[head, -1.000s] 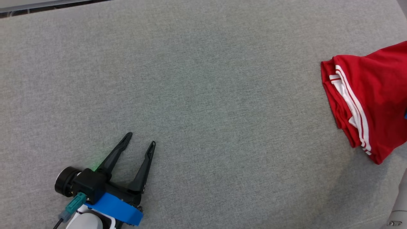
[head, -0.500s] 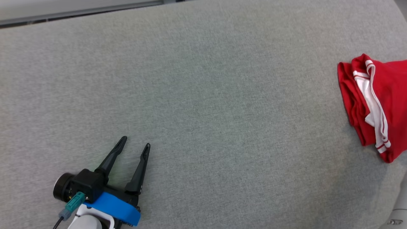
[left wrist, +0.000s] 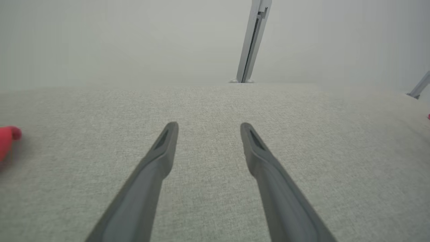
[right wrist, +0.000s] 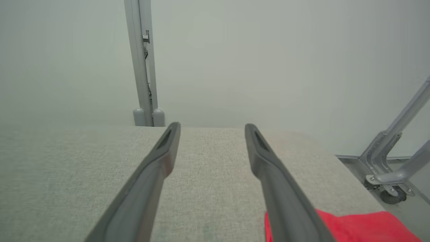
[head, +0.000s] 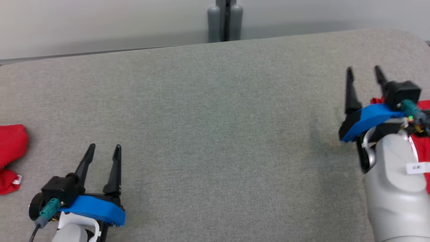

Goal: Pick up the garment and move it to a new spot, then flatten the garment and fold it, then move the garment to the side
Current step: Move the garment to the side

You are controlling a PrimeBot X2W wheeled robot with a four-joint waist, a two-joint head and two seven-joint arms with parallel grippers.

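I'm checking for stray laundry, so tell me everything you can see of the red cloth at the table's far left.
The red cloth is bunched fabric lying on the grey table near its left side, cut off by the head view's edge. A white tag shows on its lower lump. In view, only the table touches it; the left gripper stands apart.

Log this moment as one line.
left gripper open, empty | right gripper open, empty | red garment beneath right arm | red cloth at left edge
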